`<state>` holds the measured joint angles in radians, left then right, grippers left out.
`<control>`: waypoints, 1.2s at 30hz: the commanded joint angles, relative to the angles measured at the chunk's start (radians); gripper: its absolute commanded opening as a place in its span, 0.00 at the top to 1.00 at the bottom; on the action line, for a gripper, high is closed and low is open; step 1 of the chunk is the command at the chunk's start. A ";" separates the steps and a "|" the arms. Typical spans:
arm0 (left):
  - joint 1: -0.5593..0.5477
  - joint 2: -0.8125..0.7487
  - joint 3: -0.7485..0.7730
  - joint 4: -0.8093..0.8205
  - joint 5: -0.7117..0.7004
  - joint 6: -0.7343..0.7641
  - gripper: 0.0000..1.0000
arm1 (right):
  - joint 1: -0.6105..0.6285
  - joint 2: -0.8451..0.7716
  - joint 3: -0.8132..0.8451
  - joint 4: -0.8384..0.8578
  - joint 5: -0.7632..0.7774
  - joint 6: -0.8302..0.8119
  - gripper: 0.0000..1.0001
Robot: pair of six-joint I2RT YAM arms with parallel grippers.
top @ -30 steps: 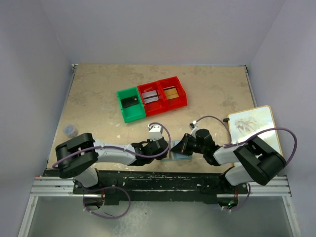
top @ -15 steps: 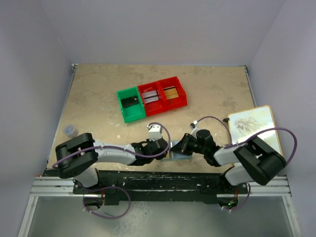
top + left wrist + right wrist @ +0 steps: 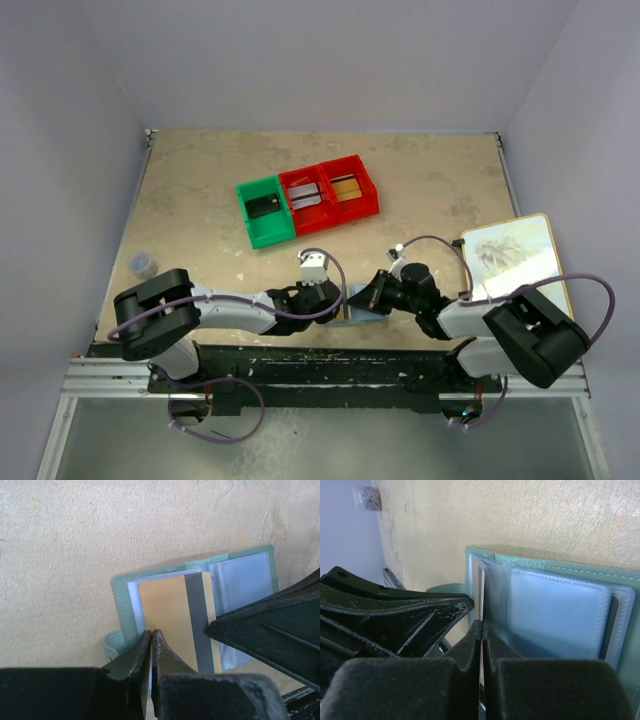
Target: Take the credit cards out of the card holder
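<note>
From above, the card holder lies at the desk's near edge as before, between the left tool and the right tool; the right elbow has sunk lower. The left wrist view shows the left tool clenched, tips at the gold card's edge. The right wrist view shows the right tool clenched at the edge of the gold card.
</note>
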<state>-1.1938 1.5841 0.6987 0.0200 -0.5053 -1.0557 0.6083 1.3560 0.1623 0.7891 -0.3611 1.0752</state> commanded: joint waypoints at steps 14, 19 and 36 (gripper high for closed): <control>-0.003 0.037 0.004 -0.038 0.014 0.012 1.00 | 0.001 0.011 0.030 0.017 -0.053 -0.010 0.85; -0.003 0.023 0.008 -0.062 0.006 0.019 1.00 | -0.001 0.028 0.014 0.049 -0.055 0.013 0.84; -0.003 0.027 0.013 -0.079 -0.002 0.025 1.00 | -0.028 0.011 -0.042 0.136 -0.048 0.056 0.81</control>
<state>-1.1938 1.5940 0.7055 0.0162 -0.5102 -1.0538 0.5900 1.3830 0.1318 0.8467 -0.3958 1.1206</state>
